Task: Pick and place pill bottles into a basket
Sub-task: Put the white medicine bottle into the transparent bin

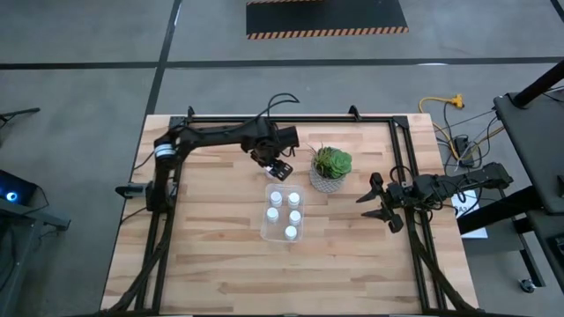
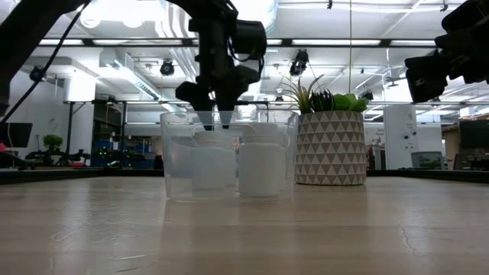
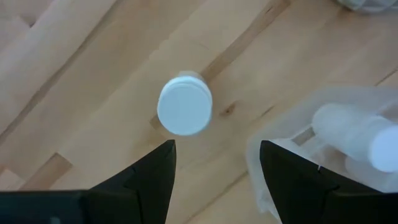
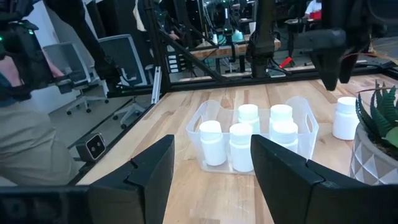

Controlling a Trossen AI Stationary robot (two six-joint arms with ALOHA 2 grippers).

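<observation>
**Last bottle out, left pincer above it**

Basket (image 1: 283,214): clear tub, mid-bench, just beside the plant (image 1: 330,169). Five bottles stand in it, white caps up; the right wrist view shows them best (image 4: 247,146). Sixth bottle (image 3: 184,111) stands upright on the bench (image 1: 211,255), just outside the basket's far end, on the side away from the plant.

Left pincer (image 3: 216,163): hangs over the loose bottle, pointing down. Jaws apart, nothing between them; the cap shows beyond the fingers, clear of both, a little off the line of the gap. One finger (image 3: 292,168) sits close over the basket's rim.

Right pincer (image 4: 211,165): waits off to the right side of the bench, raised, jaws partly spread, empty, facing the basket.

Handling, as judged: bottle looks small, rigid and light, smooth plastic, so likely to slip or tip if nudged by one finger before the other. It should not crush. Best hold looks like across the body just under the cap, fingers squarely either side, so the cap's lip stops it sliding down. The gap needs centring over the cap first. Risks: clipping the basket wall on descent, or knocking the bottle toward the plant pot.
</observation>
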